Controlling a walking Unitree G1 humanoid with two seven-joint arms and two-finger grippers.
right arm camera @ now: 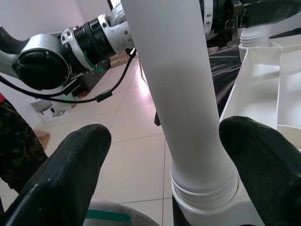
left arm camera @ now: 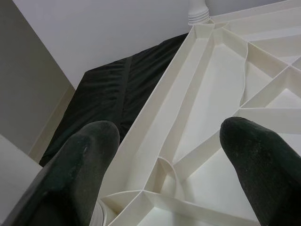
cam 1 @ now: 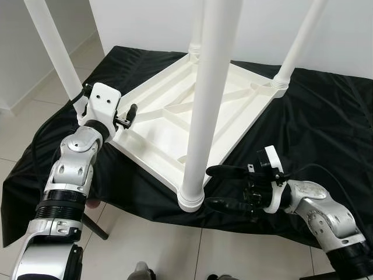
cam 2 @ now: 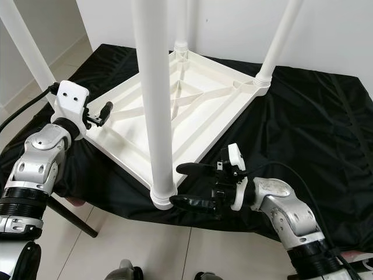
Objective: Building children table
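right wrist view: near leg point(right arm camera: 183, 89) stands upright in the gap between the right gripper's point(right arm camera: 164, 155) two fingers, collar seated in the near corner socket of the inverted white tabletop point(cam 1: 192, 111). fingers spread wide, either side of the leg base, not touching, holding nothing. leg's long axis is vertical, fingers lie level across it; right arm is nearer this leg. tabletop rests underside up on the black cloth point(cam 1: 315, 116). left gripper point(cam 1: 129, 114) sits at the tabletop's left corner, fingers apart over the rim, empty.
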